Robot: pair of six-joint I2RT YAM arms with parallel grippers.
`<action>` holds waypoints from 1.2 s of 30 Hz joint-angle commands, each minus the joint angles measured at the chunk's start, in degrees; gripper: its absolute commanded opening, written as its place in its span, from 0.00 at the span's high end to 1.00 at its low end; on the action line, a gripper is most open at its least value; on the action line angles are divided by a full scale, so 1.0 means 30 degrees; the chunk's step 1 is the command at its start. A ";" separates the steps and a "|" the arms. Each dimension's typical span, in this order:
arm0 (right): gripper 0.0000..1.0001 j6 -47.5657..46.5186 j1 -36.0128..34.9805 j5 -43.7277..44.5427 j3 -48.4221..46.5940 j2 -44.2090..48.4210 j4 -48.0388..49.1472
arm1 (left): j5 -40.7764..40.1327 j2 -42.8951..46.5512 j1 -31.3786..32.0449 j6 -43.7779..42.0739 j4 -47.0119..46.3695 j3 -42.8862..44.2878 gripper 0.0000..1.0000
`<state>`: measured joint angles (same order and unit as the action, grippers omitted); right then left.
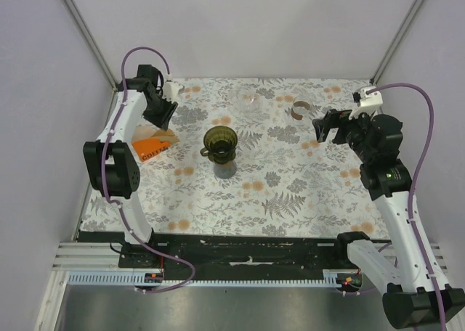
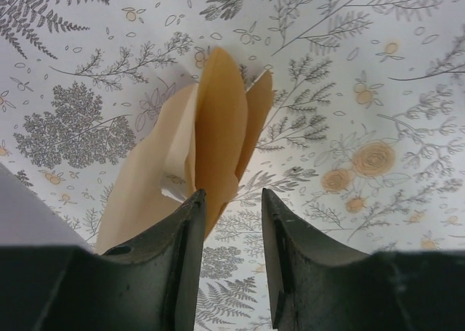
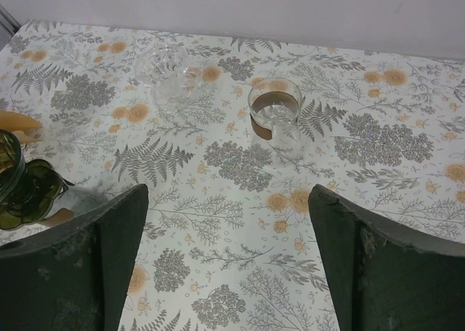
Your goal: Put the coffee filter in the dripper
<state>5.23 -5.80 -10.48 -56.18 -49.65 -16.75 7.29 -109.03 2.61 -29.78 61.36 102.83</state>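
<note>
On the left, the left claw (image 2: 232, 197) hangs right at the paper filter (image 2: 218, 128), jaws a little apart, not pinching it. The filter lies on the counter (image 1: 290, 193), beside the green dripper (image 1: 220, 141) in the middle. The thin paper could slip out, or two sheets could lift together. On the right, the right claw (image 3: 227, 197) is wide apart, holding nothing.
</note>
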 commanded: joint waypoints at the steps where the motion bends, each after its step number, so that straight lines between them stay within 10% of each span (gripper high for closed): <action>1: 0.02 -0.0339 -0.0116 0.0066 0.0154 -0.0324 0.0926 | -0.2106 -0.0481 0.0008 -0.0913 -0.1586 -0.0261 0.57; 16: 0.02 -0.0456 -0.0204 -0.0051 0.0124 -0.0501 0.0926 | -0.4627 -0.1419 0.0008 -0.1294 -0.3608 -0.2048 0.67; 23: 0.02 -0.0514 -0.0175 -0.0051 0.0183 -0.0297 0.0868 | -0.3953 -0.1829 0.0008 -0.1003 -0.3668 -0.2283 0.97; 36: 0.02 -0.0514 -0.0263 -0.0255 -0.0344 -0.0062 0.0546 | -0.2518 0.1566 0.0008 -0.0182 -0.1970 0.0469 0.98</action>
<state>4.40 -6.28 -10.52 -55.75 -50.52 -16.40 -2.85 -111.26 2.61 -31.77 54.08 99.90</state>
